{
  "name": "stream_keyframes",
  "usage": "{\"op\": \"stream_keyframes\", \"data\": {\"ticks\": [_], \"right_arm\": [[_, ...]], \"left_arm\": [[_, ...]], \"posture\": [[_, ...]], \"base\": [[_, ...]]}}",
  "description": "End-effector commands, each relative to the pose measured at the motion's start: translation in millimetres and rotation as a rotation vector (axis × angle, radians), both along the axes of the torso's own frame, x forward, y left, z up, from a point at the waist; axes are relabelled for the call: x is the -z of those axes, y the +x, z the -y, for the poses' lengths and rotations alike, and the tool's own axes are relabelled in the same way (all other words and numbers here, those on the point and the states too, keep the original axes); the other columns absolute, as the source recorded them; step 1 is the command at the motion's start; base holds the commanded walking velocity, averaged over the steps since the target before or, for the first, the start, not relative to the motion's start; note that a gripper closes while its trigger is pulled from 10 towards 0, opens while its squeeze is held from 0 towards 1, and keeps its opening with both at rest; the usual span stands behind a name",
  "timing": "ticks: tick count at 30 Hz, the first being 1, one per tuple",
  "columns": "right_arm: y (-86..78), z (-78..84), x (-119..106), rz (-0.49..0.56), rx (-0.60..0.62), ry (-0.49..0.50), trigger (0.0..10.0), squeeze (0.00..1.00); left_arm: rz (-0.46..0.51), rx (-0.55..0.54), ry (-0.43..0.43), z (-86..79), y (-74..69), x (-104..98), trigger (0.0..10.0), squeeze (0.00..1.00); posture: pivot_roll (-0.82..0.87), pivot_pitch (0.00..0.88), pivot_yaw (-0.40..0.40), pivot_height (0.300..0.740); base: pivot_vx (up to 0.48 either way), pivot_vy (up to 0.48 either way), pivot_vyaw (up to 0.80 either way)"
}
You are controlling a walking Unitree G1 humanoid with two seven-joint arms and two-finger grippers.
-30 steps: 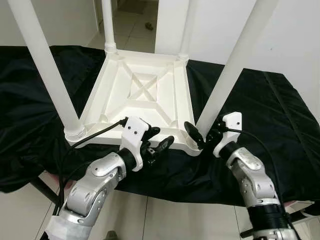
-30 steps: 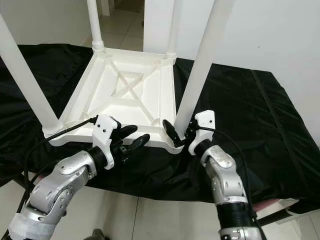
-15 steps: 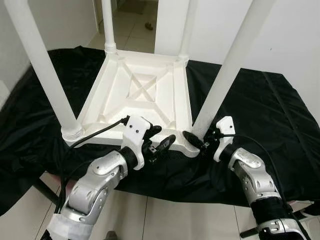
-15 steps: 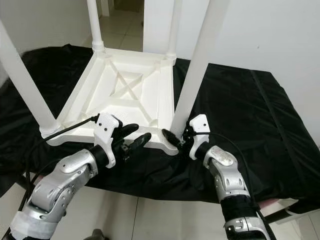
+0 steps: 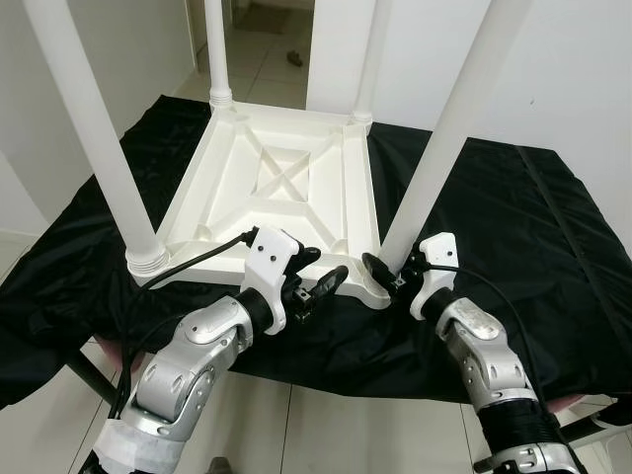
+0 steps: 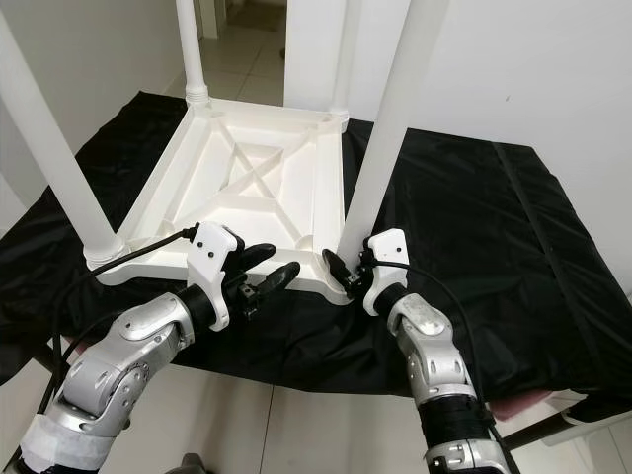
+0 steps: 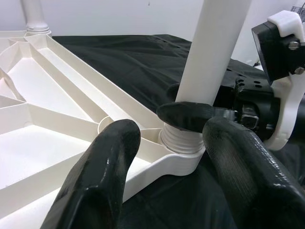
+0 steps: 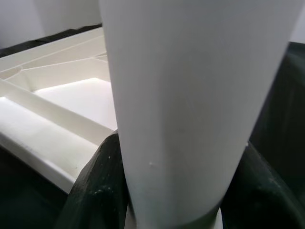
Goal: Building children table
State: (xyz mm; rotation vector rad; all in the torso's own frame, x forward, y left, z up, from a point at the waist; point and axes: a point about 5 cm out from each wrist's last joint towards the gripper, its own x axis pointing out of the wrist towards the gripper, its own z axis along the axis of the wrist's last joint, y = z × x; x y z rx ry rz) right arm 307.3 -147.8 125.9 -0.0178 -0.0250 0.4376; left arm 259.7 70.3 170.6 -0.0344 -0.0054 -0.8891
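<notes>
Black fabric (image 5: 513,227) covers the work surface, with white walls and pale floor tiles behind it. On the cloth, the white plastic children's table (image 5: 281,193) lies upside down, its ribbed underside facing up and four white cylindrical legs standing in the corner sockets.

**Grippers**
- The right gripper (image 5: 388,276) sits at the 5 o'clock corner of the table. Its black fingers (image 8: 97,191) are clenched around the near right leg (image 5: 444,138), just above the threaded collar (image 7: 181,140).
- The left gripper (image 5: 318,275) hovers at the near edge, around 6 o'clock. Its fingers are spread and released, grasping nothing, with the tips pointed toward the same collar.

**Step in hand (judged)**
Seating the near right leg in its socket.

1. Keep the leg in line with the socket axis; a tilted leg is likely to cross the thread.
2. Grip low, close to the collar, to limit leverage on the plastic.
3. Use the left gripper to brace the table rim so the frame does not slide on the cloth.
4. Stop once the collar sits flush.

**Markings**
No brand, label or writing can be read on any part.
</notes>
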Motion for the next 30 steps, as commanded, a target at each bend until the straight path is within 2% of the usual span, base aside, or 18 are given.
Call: {"op": "stream_keyframes", "data": {"ticks": [1, 2, 4, 5, 6, 8, 9, 11, 18, 19, 20, 21, 22, 23, 26, 28, 29, 30], "right_arm": [[-5.4, -1.9, 11, -0.063, 0.085, 0.0, 0.0, 0.0], [-7.0, -5.8, 11, -0.07, 0.15, 0.021, 0.0, 0.0], [-7.0, -5.8, 11, -0.07, 0.15, 0.021, 0.0, 0.0], [-7.3, -7.2, 11, -0.084, 0.226, 0.037, 0.0, 0.0], [-7.3, -7.2, 11, -0.084, 0.226, 0.037, 0.0, 0.0], [-9.5, -8.8, 12, -0.101, 0.432, 0.051, 0.0, 0.0], [-9.5, -8.8, 12, -0.101, 0.432, 0.051, 0.0, 0.0], [-12.2, -10.8, 14, -0.114, 0.54, 0.061, 0.0, 0.0], [-14.5, -14.4, 15, -0.132, 0.542, 0.09, 0.0, 0.0], [-14.7, -13.0, 13, -0.125, 0.544, 0.093, 1.3, 0.0], [-15.1, -12.5, 10, -0.121, 0.533, 0.115, 10.0, 0.0], [-15.1, -12.5, 10, -0.121, 0.533, 0.115, 10.0, 0.0], [-14.9, -15.0, 6, -0.107, 0.476, 0.141, 10.0, 0.07], [-14.9, -16.5, 2, -0.087, 0.42, 0.168, 10.0, 1.0], [-15.1, -17.9, 0, -0.077, 0.388, 0.184, 10.0, 1.0], [-15.5, -16.2, -6, -0.041, 0.286, 0.159, 10.0, 1.0], [-15.5, -16.2, -6, -0.041, 0.286, 0.159, 10.0, 1.0], [-15.6, -12.6, -8, -0.026, 0.242, 0.143, 10.0, 0.22]], "left_arm": [[-0.018, 0.03, 0.013, 2.8, -0.7, 6, 10.0, 0.0], [-0.017, 0.03, 0.001, 4.2, -0.4, 5, 10.0, 0.0], [-0.017, 0.03, 0.001, 4.2, -0.4, 5, 10.0, 0.0], [-0.015, 0.031, -0.007, 5.4, -0.3, 4, 10.0, 0.0], [-0.015, 0.031, -0.007, 5.4, -0.3, 4, 10.0, 0.0], [-0.014, 0.042, -0.009, 7.6, -0.5, 3, 10.0, 0.0], [-0.014, 0.042, -0.009, 7.6, -0.5, 3, 10.0, 0.0], [-0.014, 0.051, -0.005, 8.4, 0.0, 4, 10.0, 0.0], [-0.009, 0.058, 0.0, 8.2, 0.4, 3, 10.0, 0.0], [-0.01, 0.056, -0.001, 7.8, 0.8, 3, 10.0, 0.0], [-0.008, 0.056, -0.004, 7.9, 1.2, 2, 10.0, 0.0], [-0.008, 0.056, -0.004, 7.9, 1.2, 2, 10.0, 0.0], [-0.007, 0.062, -0.006, 8.7, 1.2, 1, 10.0, 0.0], [-0.007, 0.066, -0.002, 9.6, 1.2, 2, 10.0, 0.0], [-0.008, 0.069, 0.001, 10.2, 1.1, 2, 10.0, 0.0], [-0.006, 0.077, -0.002, 11.0, 0.2, 1, 10.0, 0.0], [-0.006, 0.077, -0.002, 11.0, 0.2, 1, 10.0, 0.0], [-0.006, 0.077, -0.003, 11.3, 0.1, 1, 10.0, 0.0]], "posture": [[0.05, 0.002, -0.063, 0.74], [0.05, 0.002, -0.061, 0.74], [0.05, 0.002, -0.061, 0.74], [0.04, 0.0, -0.06, 0.74], [0.04, 0.0, -0.06, 0.74], [0.04, 0.0, -0.052, 0.74], [0.04, 0.0, -0.052, 0.74], [0.04, 0.0, -0.047, 0.74], [0.04, 0.0, -0.045, 0.74], [0.03, 0.0, -0.04, 0.74], [0.03, 0.0, -0.035, 0.74], [0.03, 0.0, -0.035, 0.74], [0.03, 0.0, -0.035, 0.74], [0.03, 0.0, -0.03, 0.74], [0.03, 0.0, -0.03, 0.74], [0.03, 0.0, -0.032, 0.74], [0.03, 0.0, -0.032, 0.74], [0.04, 0.0, -0.034, 0.74]], "base": [[0.0, 0.0, 0.0], [0.0, 0.0, 0.0], [0.0, 0.0, 0.0], [0.0, 0.0, 0.0], [0.0, 0.0, 0.0], [0.0, 0.0, 0.0], [0.0, 0.0, 0.0], [0.0, 0.0, 0.0], [0.0, 0.0, 0.0], [0.0, 0.0, 0.0], [0.0, 0.0, 0.0], [0.0, 0.0, 0.0], [0.0, 0.0, 0.0], [0.0, 0.0, 0.0], [0.0, 0.0, 0.0], [0.0, 0.0, 0.0], [0.0, 0.0, 0.0], [0.0, 0.0, 0.0]]}}
